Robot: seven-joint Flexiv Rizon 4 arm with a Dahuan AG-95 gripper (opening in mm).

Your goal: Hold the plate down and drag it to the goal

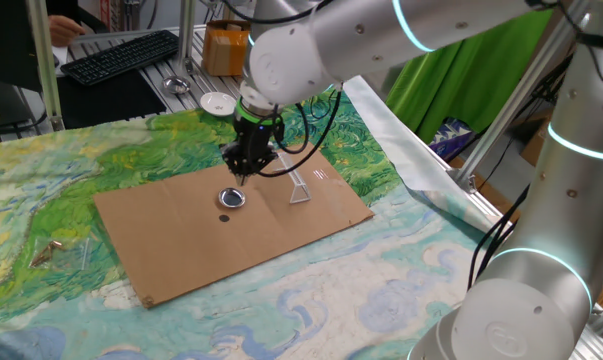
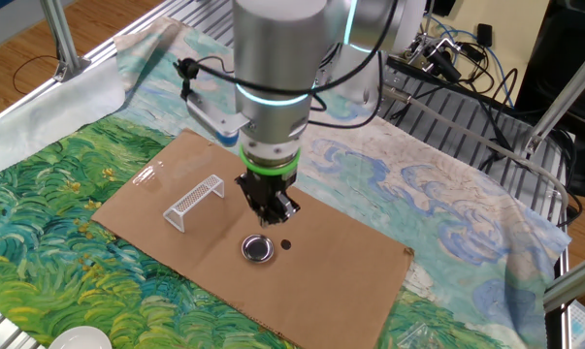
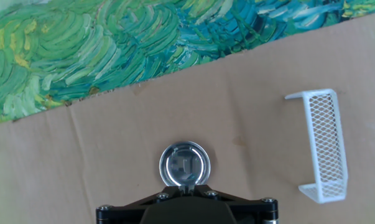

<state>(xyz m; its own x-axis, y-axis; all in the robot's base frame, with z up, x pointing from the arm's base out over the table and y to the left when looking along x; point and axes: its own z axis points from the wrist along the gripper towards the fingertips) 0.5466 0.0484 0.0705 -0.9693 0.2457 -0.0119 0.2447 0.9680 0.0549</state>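
Observation:
The plate (image 1: 231, 198) is a tiny shiny silver dish lying flat on the brown cardboard sheet (image 1: 181, 250). It also shows in the other fixed view (image 2: 257, 249) and in the hand view (image 3: 184, 165). My gripper (image 1: 243, 173) hangs just above it, a little toward the far side, with the fingertips pressed together and holding nothing; it also shows in the other fixed view (image 2: 271, 215). In the hand view the fingertips (image 3: 186, 185) sit at the plate's near rim. The goal (image 1: 301, 190) is a small whitish mesh frame standing on the cardboard beside the plate; it also shows in the other fixed view (image 2: 197, 201) and in the hand view (image 3: 324, 146).
A small black dot (image 1: 224, 216) marks the cardboard next to the plate. A white saucer (image 1: 217, 103) lies at the far table edge near an orange container (image 1: 226, 48) and a keyboard (image 1: 121, 55). Small clear bits (image 1: 46, 252) lie on the painted cloth at the left.

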